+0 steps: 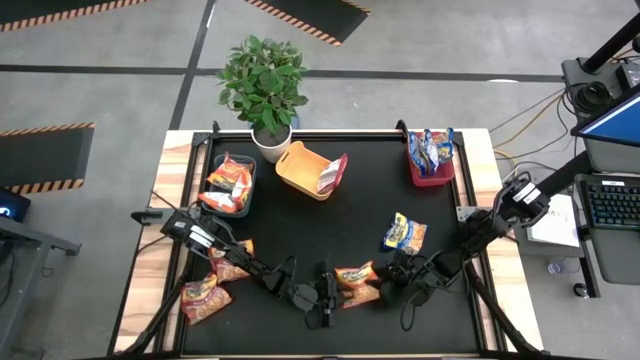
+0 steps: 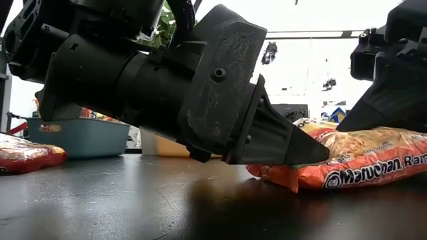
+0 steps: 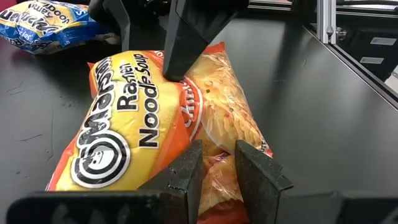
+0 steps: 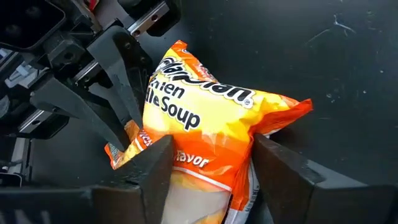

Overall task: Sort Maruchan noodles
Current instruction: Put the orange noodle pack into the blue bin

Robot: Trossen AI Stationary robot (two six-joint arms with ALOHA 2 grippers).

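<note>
An orange Maruchan packet lies on the black mat near the table's near edge, between my two grippers. My left gripper (image 1: 333,293) comes from the left and is shut on crinkled orange plastic (image 3: 217,171). My right gripper (image 1: 386,275) comes from the right with its fingers wide, the packet (image 4: 205,118) filling the gap between them. A blue-and-yellow packet (image 1: 405,232) lies flat behind it. Two more orange and reddish packets (image 1: 228,262) lie at the near left. My left gripper pinches the near edge of an orange packet (image 3: 219,163) between its two fingers, coming nearly level from the table's left. Whether it is the packet that my right gripper has cannot be told. The packet lies on the mat (image 2: 347,170). My right gripper has an orange packet between its fingers (image 4: 158,162), coming slanting down from the right. One fingertip (image 3: 177,62) rests on the packet's printed face. The packet bulges between the fingers, and its corner (image 4: 301,107) sticks out past one of them.
At the far side stand a teal bin (image 1: 247,170) with orange packets, an orange bin (image 1: 300,170) with a pinkish-red packet, and a red bin (image 1: 432,178) with blue packets. A potted plant (image 1: 265,90) stands at the far edge. The mat's middle (image 1: 320,225) is bare.
</note>
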